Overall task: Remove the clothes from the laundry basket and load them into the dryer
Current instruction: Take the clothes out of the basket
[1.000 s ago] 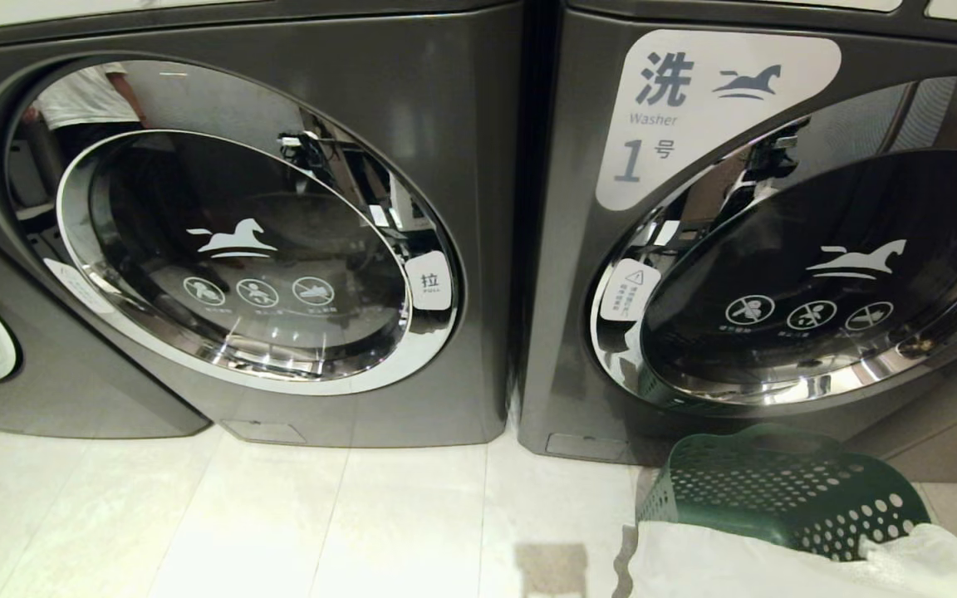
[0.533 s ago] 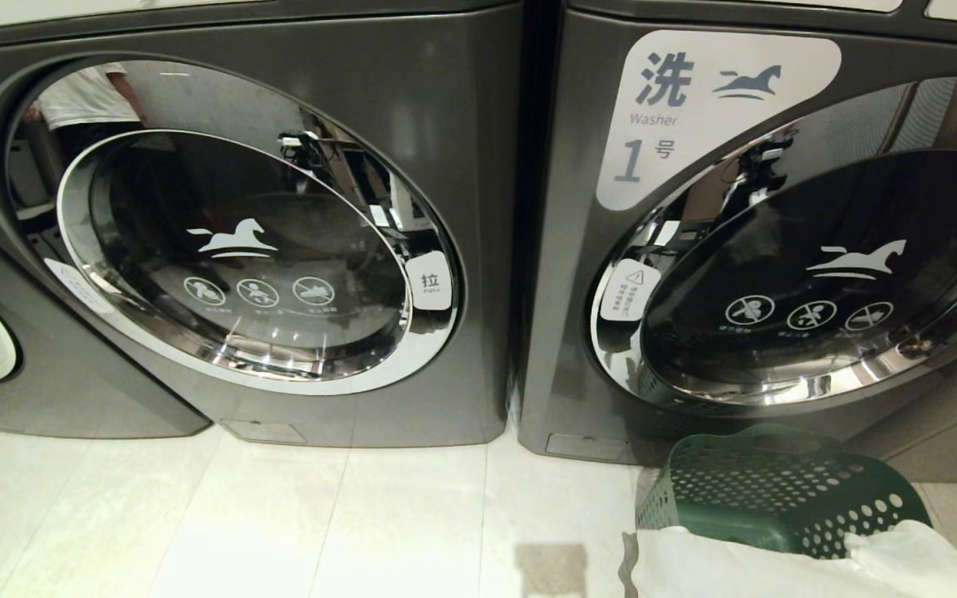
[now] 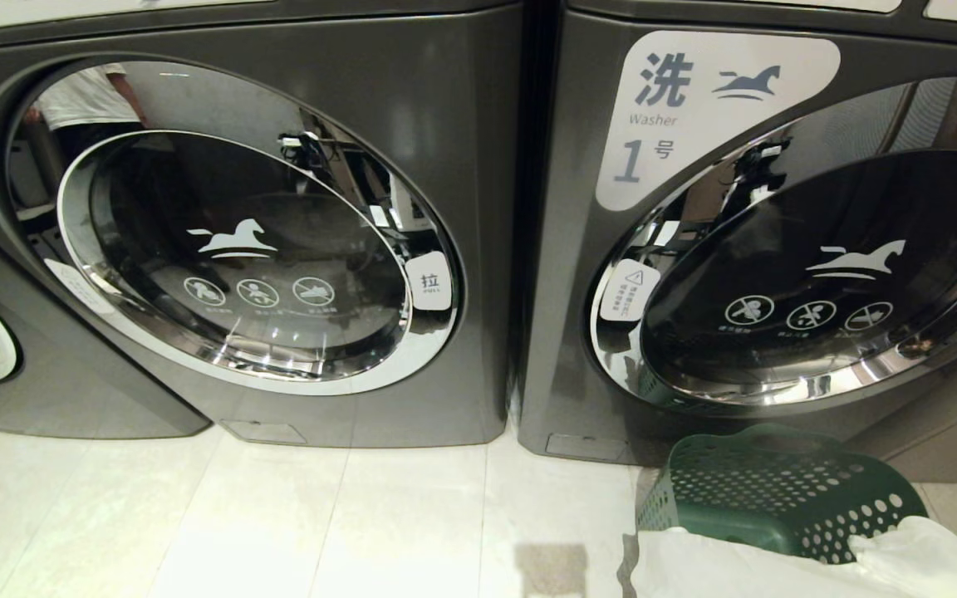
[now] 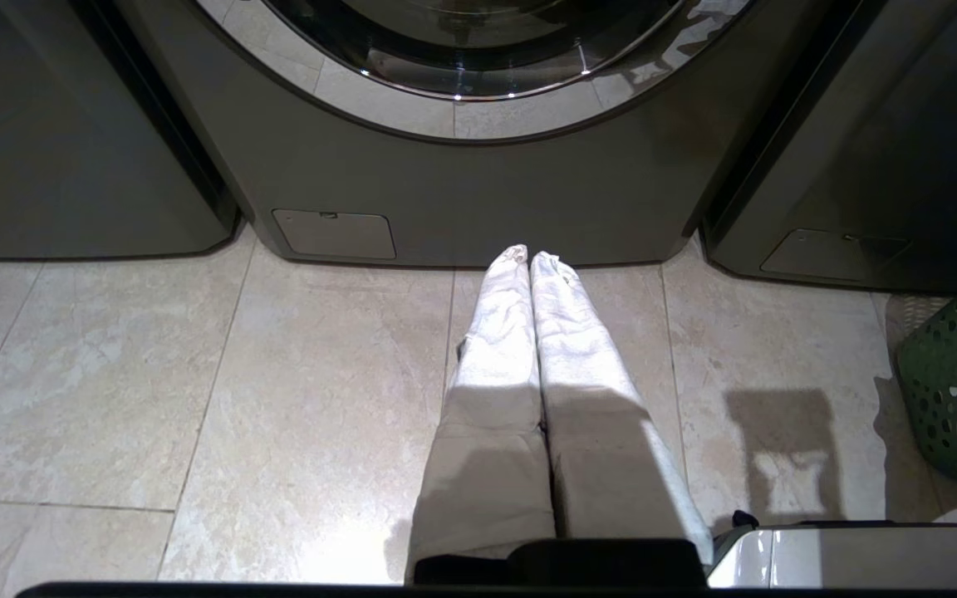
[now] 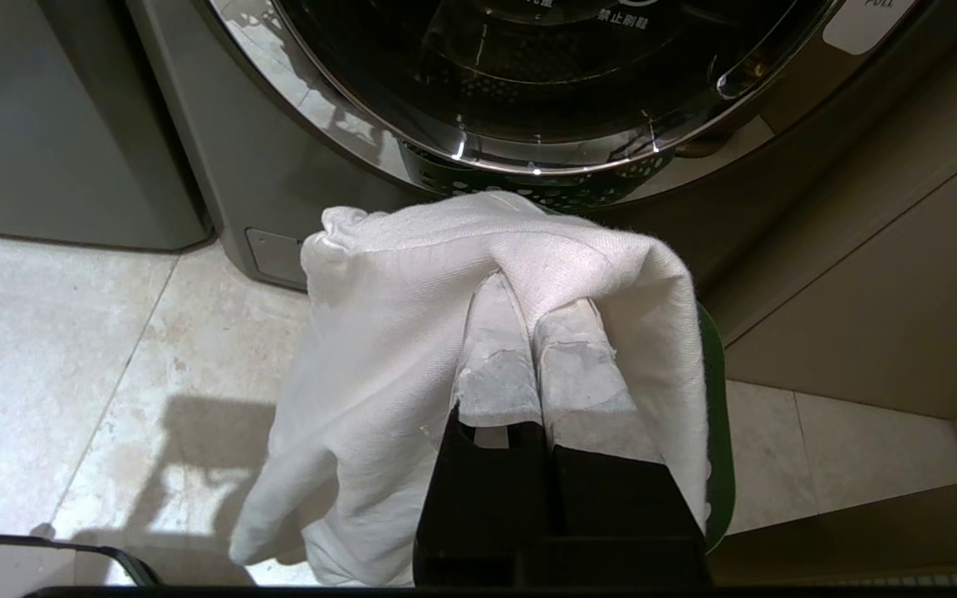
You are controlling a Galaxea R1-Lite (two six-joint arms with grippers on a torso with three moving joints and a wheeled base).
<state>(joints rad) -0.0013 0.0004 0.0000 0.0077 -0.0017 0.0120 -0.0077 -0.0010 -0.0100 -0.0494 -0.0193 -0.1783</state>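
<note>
My right gripper (image 5: 532,292) is shut on a white cloth (image 5: 412,332) that drapes over its wrapped fingers, above the green perforated laundry basket (image 3: 777,490). In the head view the same white cloth (image 3: 761,569) fills the bottom right corner and no arm shows. Two dark grey front-loaders stand side by side, round doors shut: the left machine (image 3: 462,124) and the right machine (image 3: 570,332), labelled Washer 1. Which one is the dryer I cannot tell. My left gripper (image 4: 528,257) is shut and empty, low over the floor before the left machine.
Pale tiled floor (image 3: 279,523) runs along the front of the machines. The basket (image 4: 944,374) stands against the foot of the right machine. A person's reflection (image 3: 84,95) shows in the left door. A beige cabinet side (image 5: 885,274) rises right of the basket.
The white cloth at the bottom of the head view has shifted slightly, and the arm's reflection in the right door has moved. Machines and basket are unmoved.
</note>
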